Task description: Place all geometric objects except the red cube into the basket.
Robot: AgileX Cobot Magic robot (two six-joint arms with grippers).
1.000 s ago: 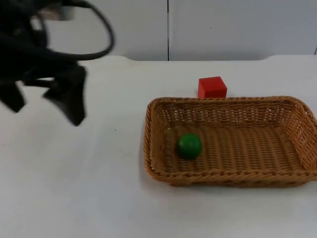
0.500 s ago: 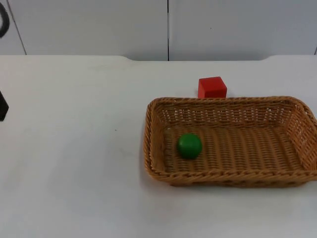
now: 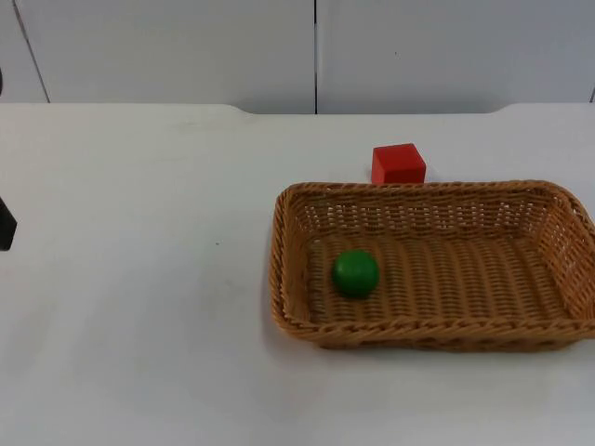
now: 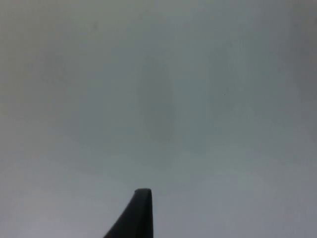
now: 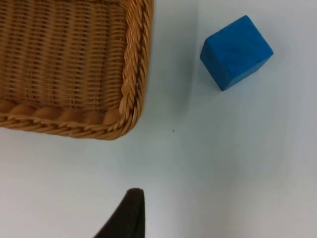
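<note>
At the tabletop's [image 3: 139, 353] left edge a black part of the left arm shows in the top view; that is where the left gripper [image 3: 5, 226] sits, over bare white surface, waiting. Its wrist view gives one black fingertip [image 4: 136, 213] above plain tabletop, so I cannot tell whether it is spread or pressed together.

Toward the right half of the tabletop stands the brown woven wicker basket [image 3: 288, 325], a shallow rectangular tray lying about midway between back and front. Inside it, close to its left wall, rests the green ball [image 3: 355, 273], so that piece is done. Just behind the basket's far rim, toward the back edge and apart from the wicker, sits the red cube [image 3: 399, 163], which is to stay out and does.

Further right, the right wrist view looks down on a corner of the basket [image 5: 133, 89] and, on bare tabletop near that corner but clear of the rim, a blue cube [image 5: 236, 52] lying outside. The right gripper [image 5: 126, 215] hovers above this spot; one fingertip is seen, so its state cannot be told.

By my judgement the task is partly done: the ball is in, the blue cube is left to be picked up and dropped in, most likely by the right arm.
</note>
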